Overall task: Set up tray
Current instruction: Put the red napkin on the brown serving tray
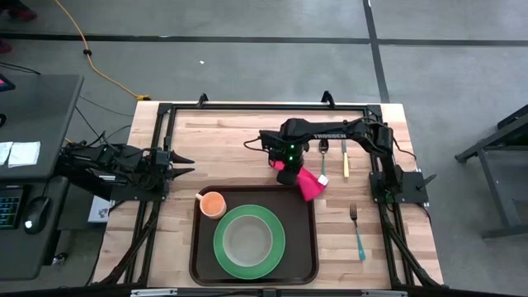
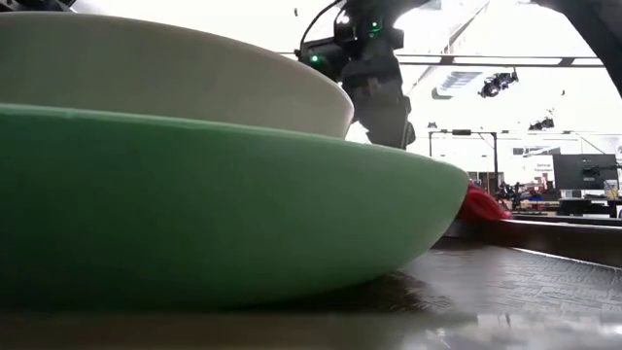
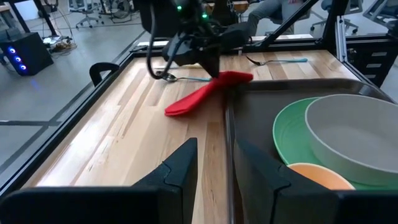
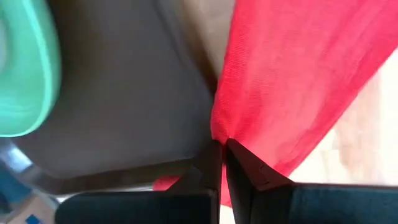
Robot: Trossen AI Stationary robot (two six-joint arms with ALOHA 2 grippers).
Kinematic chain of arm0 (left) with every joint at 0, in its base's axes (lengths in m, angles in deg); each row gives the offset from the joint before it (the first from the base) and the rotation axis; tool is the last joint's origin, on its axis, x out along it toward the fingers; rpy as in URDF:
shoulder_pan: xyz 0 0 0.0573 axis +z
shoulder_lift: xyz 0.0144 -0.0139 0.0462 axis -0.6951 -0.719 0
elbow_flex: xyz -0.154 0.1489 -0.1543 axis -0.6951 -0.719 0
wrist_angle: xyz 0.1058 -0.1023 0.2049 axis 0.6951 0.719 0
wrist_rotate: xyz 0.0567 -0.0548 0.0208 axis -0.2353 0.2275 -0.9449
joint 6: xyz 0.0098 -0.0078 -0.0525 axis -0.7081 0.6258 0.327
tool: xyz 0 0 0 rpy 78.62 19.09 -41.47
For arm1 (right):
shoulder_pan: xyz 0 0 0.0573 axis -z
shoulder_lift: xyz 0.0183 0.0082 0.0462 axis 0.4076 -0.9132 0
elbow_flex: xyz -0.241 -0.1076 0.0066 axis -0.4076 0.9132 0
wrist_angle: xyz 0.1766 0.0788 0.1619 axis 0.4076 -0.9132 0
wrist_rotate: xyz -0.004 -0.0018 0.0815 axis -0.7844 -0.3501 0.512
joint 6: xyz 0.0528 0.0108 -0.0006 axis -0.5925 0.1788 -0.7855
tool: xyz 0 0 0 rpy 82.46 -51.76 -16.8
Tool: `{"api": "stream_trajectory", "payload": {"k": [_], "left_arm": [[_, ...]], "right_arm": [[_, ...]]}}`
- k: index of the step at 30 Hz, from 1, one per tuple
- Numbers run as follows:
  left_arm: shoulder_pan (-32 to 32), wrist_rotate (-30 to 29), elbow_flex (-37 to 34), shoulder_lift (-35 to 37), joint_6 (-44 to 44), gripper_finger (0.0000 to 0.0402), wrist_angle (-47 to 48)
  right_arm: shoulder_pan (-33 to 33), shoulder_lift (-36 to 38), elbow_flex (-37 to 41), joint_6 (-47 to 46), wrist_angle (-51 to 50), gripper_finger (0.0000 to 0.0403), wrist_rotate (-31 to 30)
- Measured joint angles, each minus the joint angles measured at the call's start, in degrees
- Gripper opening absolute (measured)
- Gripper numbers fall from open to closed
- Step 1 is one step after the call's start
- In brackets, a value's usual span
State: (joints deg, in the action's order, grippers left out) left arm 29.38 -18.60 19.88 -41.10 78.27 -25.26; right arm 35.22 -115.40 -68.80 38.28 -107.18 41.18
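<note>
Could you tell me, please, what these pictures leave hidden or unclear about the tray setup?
- Low view: the green plate and the bowl on it fill the frame, hiding most of the tray and the orange cup.
- Right wrist view: the red napkin, pinched by the right gripper, blocks the table beyond.
- High view: the arm covers part of the napkin.

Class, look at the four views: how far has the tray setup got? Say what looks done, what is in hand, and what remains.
Done: the green plate with a bowl on it and the orange cup sit on the tray. In hand: the right gripper is shut on the red napkin, which lies across the tray's rim. Probably left: spoon, knife and fork, on the table. The left gripper waits, open.
</note>
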Motion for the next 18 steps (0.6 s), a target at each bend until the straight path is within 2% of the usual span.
{"api": "stream_trajectory", "payload": {"k": [7,18], "left_arm": [[0.0,0.0,0.0,0.0,0.0,0.0136,-0.1],[0.0,0.0,0.0,0.0,0.0,0.0136,-0.1]], "right_arm": [[-2.8,0.0,0.0,-2.0,-0.4,0.0,2.7],[-5.0,0.0,0.0,-4.2,-0.4,0.0,2.9]]}}
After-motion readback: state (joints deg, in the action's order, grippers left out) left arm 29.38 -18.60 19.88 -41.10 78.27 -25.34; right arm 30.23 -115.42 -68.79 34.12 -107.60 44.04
